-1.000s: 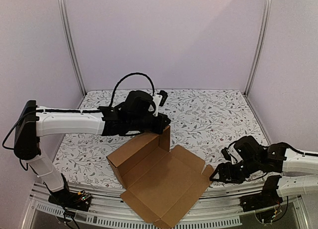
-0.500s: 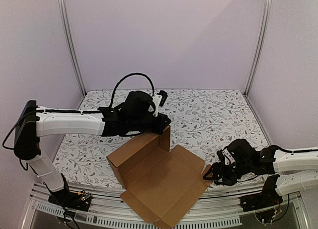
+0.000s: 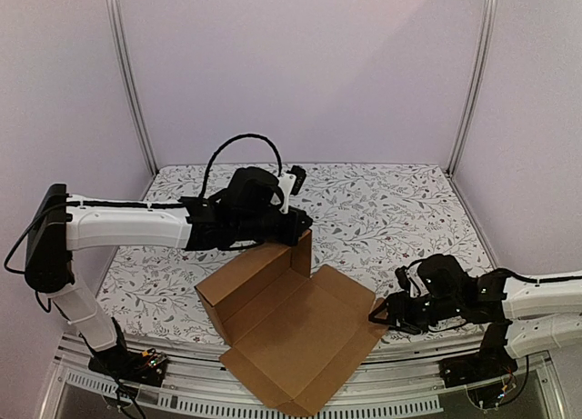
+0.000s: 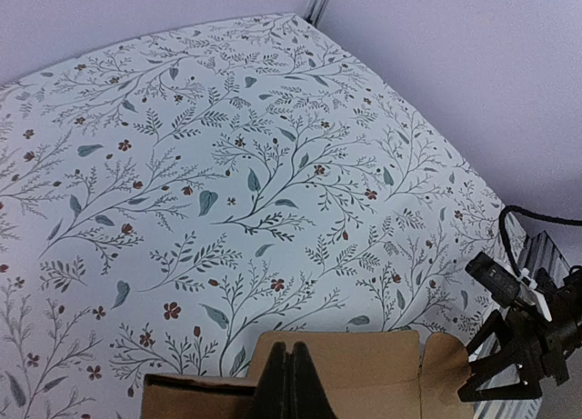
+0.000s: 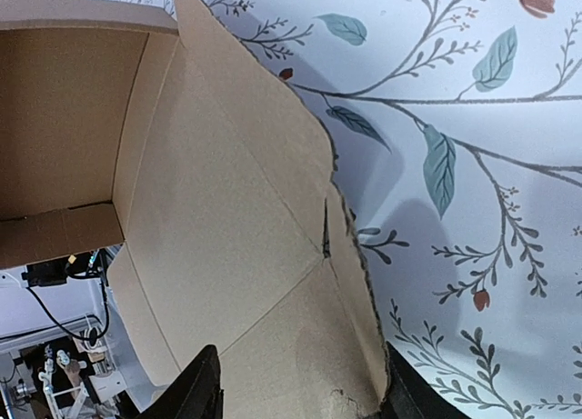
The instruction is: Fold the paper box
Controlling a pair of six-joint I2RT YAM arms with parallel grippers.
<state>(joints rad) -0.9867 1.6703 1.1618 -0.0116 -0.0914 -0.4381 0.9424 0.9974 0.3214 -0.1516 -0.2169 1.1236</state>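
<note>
The paper box (image 3: 293,333) is brown cardboard, lying opened out near the table's front with one side wall and a back flap standing up. My left gripper (image 3: 299,223) is shut, its fingers (image 4: 291,383) pressed together against the face of that upright flap (image 4: 364,374). No cardboard shows between them. My right gripper (image 3: 376,316) sits low at the box's right corner. Its jaws stand open in the right wrist view (image 5: 300,394), straddling the corner tab (image 5: 350,283) of the box (image 5: 227,219), one finger on each side of it.
The table wears a white cloth with a leaf-and-flower print (image 3: 391,210). Lilac walls and metal posts (image 3: 471,83) enclose the back and sides. The front rail (image 3: 382,392) runs under the box's near edge. A black cable (image 3: 238,144) loops above the left wrist.
My right gripper slid left across the table to the box's right corner tab, and its jaws narrowed around it. The left arm and the box stayed put.
</note>
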